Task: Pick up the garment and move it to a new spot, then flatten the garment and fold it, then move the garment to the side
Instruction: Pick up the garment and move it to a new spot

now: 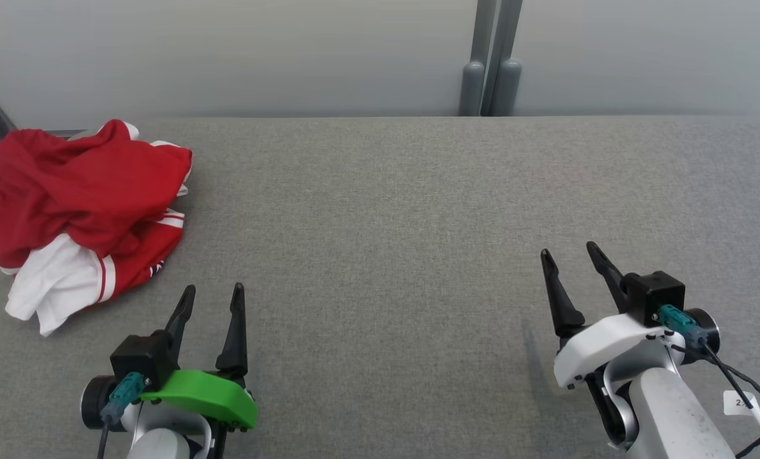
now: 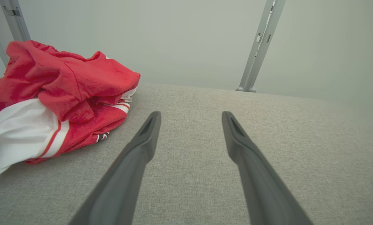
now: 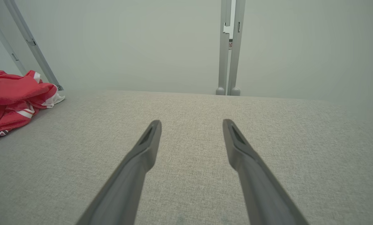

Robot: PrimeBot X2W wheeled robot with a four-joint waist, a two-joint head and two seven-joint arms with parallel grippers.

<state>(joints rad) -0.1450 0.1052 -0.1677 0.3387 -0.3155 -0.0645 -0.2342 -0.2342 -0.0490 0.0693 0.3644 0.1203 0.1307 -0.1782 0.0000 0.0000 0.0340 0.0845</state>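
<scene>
Red-and-white crumpled fabric garment (image 1: 80, 185) lies far left on the grey cloth table (image 1: 386, 223), and we advise the left gripper (image 1: 214, 287), spread empty like the right gripper (image 1: 569, 249), to pinch a raised fold.

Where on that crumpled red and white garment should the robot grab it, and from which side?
Probably the raised red fold atop the garment, coming from above with the open left claw, the nearer one. The heap bunches high there; its white edge lies flat against the table.
</scene>
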